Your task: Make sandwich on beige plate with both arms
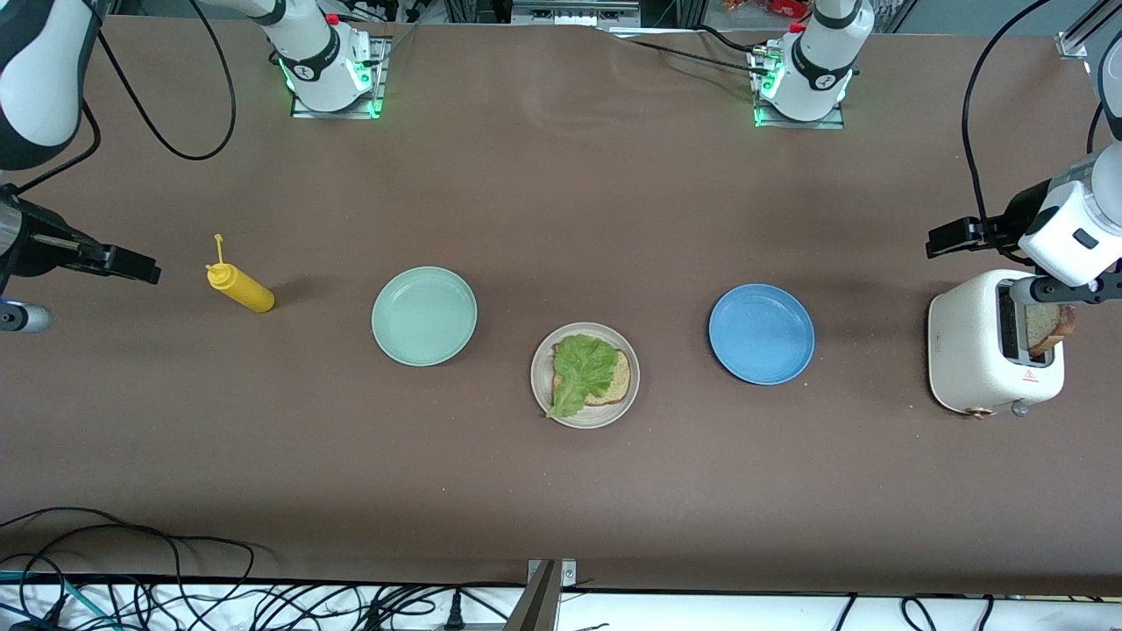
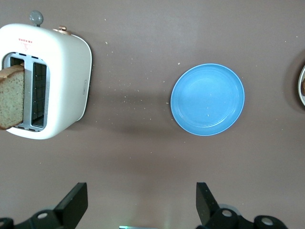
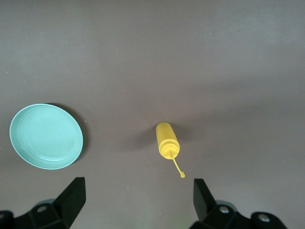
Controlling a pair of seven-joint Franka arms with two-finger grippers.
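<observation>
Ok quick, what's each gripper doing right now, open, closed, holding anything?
Left gripper: open, empty, near the toaster.
Right gripper: open, empty, near the mustard bottle.

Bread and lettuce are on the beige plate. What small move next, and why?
Probably bring the open left gripper over the white toaster and onto the brown bread slice sticking out of its slot. The round beige plate holds only one slice under the green lettuce leaf, so a top slice is missing. The right gripper is open and moving near the yellow squeeze bottle.

Bright even overhead light, soft shadows
</observation>
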